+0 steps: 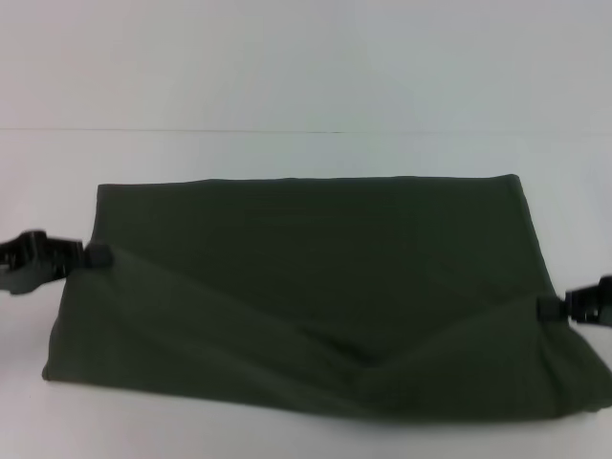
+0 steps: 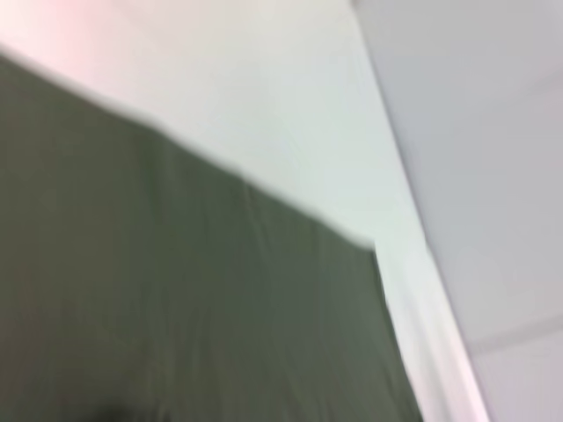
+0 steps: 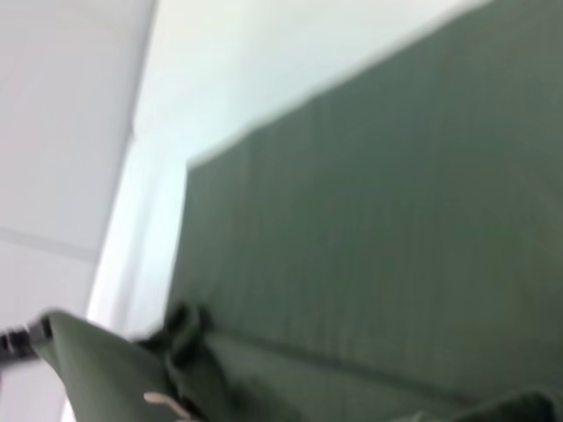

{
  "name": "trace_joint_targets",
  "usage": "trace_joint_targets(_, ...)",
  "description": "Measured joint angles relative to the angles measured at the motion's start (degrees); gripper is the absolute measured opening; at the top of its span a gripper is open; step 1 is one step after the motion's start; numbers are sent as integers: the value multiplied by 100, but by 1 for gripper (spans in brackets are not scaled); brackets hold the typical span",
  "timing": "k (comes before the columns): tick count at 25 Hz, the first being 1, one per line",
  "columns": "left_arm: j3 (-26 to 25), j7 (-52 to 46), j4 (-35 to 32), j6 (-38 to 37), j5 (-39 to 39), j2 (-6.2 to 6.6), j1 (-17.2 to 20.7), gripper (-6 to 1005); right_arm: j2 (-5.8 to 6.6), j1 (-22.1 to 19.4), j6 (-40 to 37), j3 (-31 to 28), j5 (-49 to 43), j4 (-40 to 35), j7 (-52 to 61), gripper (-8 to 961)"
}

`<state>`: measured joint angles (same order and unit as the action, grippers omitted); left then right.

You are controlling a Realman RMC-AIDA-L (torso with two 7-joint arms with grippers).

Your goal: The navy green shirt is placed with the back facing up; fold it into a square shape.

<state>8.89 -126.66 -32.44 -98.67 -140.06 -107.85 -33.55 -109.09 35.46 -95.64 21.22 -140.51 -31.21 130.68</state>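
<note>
both wrist views blurred, right gripper point(image 1: 553, 307) cut off at edge

Shirt point(image 1: 316, 287) was soft matt cloth, lightly creased. Table point(image 1: 287, 153) beneath it looked smooth, white. Grippers at shirt's edges: black, hard.

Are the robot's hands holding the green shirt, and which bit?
Yes. Both hands pinch the navy green shirt at its side edges: the left hand on one edge, the right hand on the opposite edge, lifting a folded layer that sags between them.
</note>
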Motion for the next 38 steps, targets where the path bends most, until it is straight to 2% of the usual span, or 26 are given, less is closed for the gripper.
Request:
trace_joint_targets(5,-28,135,364,871,837,-80,27,42,-29,-109,646,-73,814,85,74,38)
trace_joint_targets(7,-30,234,432,1166,1117,-158,45,42,-36,-126,971,-88,1073,178,70,38)
trace_joint_targets(9,-31,326,442,1603,1319,-296,57,42,-65,-123,1238,-84,1258,236,35,37)
trace_joint_targets(15,-6,709,447,2497,1693,-596,34,42,-352,-18,2022,-43,1800,239,-352,38)
trace_joint_targets(19,18,1035,450,3014,1951,-775,-40,42,-441,143,2508,-23,1957,298,-579,39)
trace_joint_targets(22,8,1267,454,3179,2087,-852,-79,42,-521,296,2786,-20,1993,305,-772,39)
trace_joint_targets(23,-1,1654,458,3405,2369,-979,-95,42,-548,336,2872,-18,2019,305,-831,40)
trace_joint_targets(26,23,1945,458,3698,2601,-1097,-131,42,-645,445,3134,7,2126,312,-1016,40)
trace_joint_targets(38,22,2947,645,4836,2704,-1373,-520,42,-1041,619,4336,164,2209,426,-1508,43)
